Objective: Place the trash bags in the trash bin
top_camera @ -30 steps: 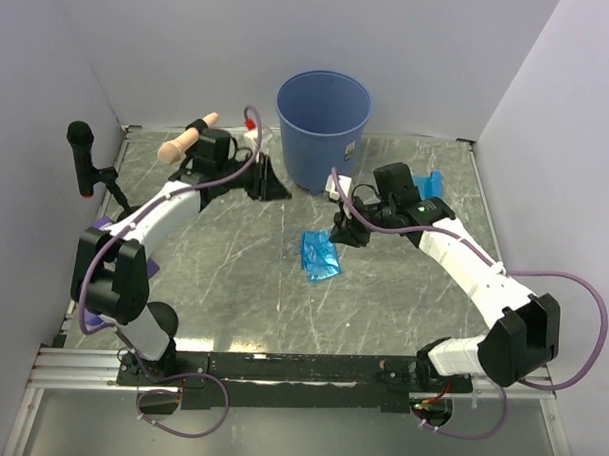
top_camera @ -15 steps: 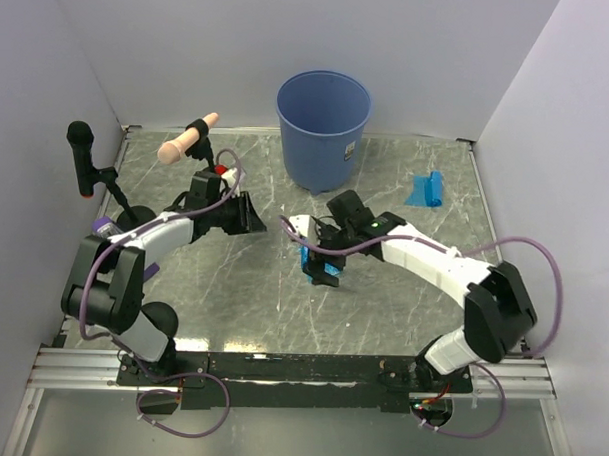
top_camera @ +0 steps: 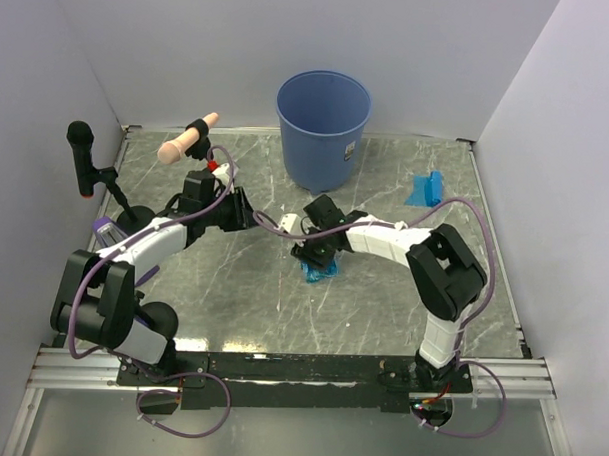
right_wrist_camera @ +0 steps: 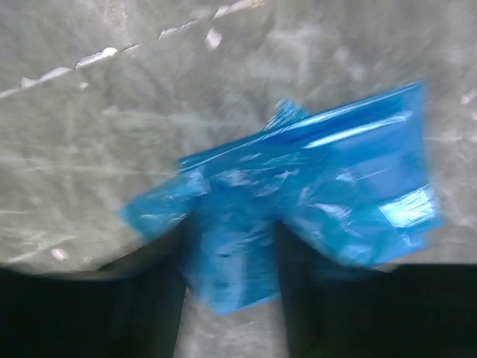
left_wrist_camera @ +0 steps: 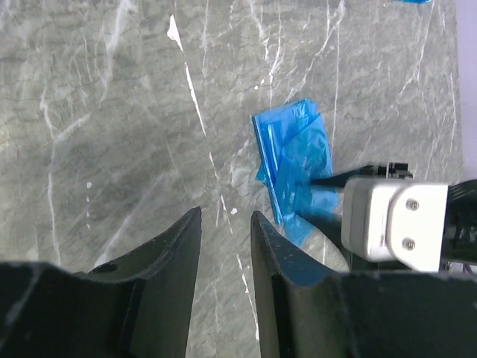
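The right gripper (top_camera: 313, 256) is down on the table (top_camera: 232, 296) over a flat trash bag (right_wrist_camera: 298, 194). Its fingers (right_wrist_camera: 149, 306) stand on either side of the bag's near edge, touching the film, but the blur hides whether they pinch it. The left gripper (left_wrist_camera: 226, 216), slightly parted and empty, hovers just beside. The trash bin (top_camera: 322, 149) stands well behind, with a second bag (top_camera: 427, 187) at the far right.

One trash bin (top_camera: 323, 129). Two trash bags: a bag (top_camera: 319, 274) in front of the bin, another bag (top_camera: 426, 188) off to the bin's right. One black microphone (top_camera: 80, 150) and one peach-coloured handle (top_camera: 188, 139), both left of the bin.
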Controlling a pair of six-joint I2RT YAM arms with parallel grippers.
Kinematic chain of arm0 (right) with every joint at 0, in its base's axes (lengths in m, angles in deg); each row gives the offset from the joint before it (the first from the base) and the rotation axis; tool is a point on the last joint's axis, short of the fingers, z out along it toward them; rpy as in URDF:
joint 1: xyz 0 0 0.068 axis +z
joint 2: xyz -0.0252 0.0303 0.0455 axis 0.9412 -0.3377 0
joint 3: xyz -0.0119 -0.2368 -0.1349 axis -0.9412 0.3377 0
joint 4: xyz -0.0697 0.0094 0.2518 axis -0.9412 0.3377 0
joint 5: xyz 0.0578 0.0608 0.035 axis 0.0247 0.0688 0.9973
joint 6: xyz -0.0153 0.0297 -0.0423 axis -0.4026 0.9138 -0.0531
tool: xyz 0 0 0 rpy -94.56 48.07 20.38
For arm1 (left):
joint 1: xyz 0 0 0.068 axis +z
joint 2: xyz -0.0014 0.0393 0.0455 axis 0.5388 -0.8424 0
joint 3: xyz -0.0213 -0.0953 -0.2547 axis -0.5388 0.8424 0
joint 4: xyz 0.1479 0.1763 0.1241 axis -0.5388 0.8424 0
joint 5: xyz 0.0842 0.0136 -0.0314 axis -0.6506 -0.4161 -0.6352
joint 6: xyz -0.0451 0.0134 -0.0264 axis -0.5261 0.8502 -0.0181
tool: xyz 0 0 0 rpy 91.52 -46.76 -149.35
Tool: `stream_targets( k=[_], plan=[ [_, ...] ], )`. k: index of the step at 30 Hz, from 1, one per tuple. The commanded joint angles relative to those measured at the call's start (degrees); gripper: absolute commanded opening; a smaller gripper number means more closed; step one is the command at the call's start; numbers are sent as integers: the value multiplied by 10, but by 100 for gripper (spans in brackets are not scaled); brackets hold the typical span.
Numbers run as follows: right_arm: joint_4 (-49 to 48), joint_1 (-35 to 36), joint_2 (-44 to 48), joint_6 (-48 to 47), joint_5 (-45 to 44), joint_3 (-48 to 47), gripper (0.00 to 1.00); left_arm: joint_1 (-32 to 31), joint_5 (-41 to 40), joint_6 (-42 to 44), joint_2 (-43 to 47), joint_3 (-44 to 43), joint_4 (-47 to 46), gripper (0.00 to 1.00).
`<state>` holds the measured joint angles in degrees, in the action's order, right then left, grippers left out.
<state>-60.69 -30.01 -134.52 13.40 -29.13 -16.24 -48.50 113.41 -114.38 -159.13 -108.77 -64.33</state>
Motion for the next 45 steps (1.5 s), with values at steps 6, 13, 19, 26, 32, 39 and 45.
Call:
stream_targets(
  k=[6, 13, 19, 26, 32, 39, 45],
  plan=[
    [24, -17, 26, -34, -2, -71, 0, 3, 48, 19, -18, -25, -27, 39],
    [175, -96, 94, -6, 201, -228, 0, 3, 251, 85, 17, -57, -123, 53],
    [191, -103, 112, 51, 202, -366, 0, -2, 308, 130, -2, -180, -63, 69],
    [166, -103, 90, 101, 176, -466, 0, -23, 226, 117, -46, -316, -46, 69],
    [164, -105, 102, 88, 178, -487, 0, -30, 182, 194, -79, -376, 3, 61],
    [172, -145, 108, 62, 178, -473, 0, -28, 395, 231, -99, -413, 41, 1],
    [158, -170, 89, 1, 134, -484, 0, -12, 480, 193, -130, -463, 44, 1]
  ],
)
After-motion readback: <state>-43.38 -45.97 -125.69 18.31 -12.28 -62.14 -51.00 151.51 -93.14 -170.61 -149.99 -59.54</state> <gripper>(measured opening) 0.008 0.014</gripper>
